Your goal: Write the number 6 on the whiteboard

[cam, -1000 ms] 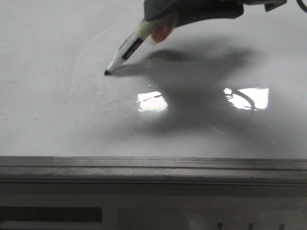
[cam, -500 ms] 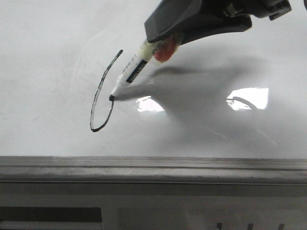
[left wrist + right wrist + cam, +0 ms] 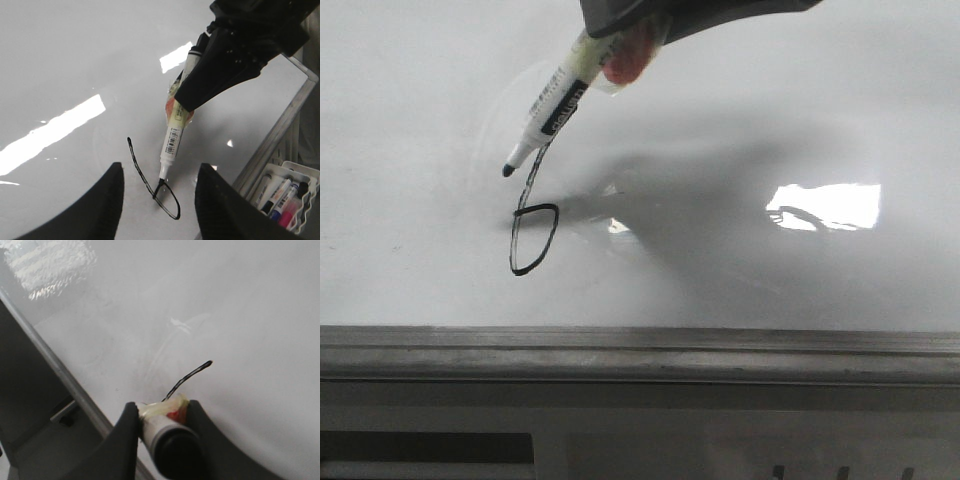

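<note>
The whiteboard [image 3: 410, 110] fills the front view. The number 6 [image 3: 532, 235] is drawn on it in black, a slanted stem with a closed oval loop; it also shows in the left wrist view [image 3: 167, 200]. My right gripper [image 3: 625, 30] is shut on a white marker [image 3: 555, 100] wrapped in tape. The marker slants down to the left, and its black tip [image 3: 507, 171] hangs just above the loop's top, apparently off the board. The right wrist view shows the jaws clamped on the marker [image 3: 162, 415] and part of the stem [image 3: 192, 374]. My left gripper [image 3: 159, 170] is open and empty, held back from the 6.
A grey metal edge rail [image 3: 640, 350] runs along the board's near side and shows in the left wrist view [image 3: 272, 142]. A white tray of spare markers [image 3: 282, 192] sits beyond that rail. Bright light glare [image 3: 825, 205] lies on the board at the right.
The marker drew the stem and the loop, then closed the loop. Its tip has now risen up and to the left, and the right gripper has moved left.
</note>
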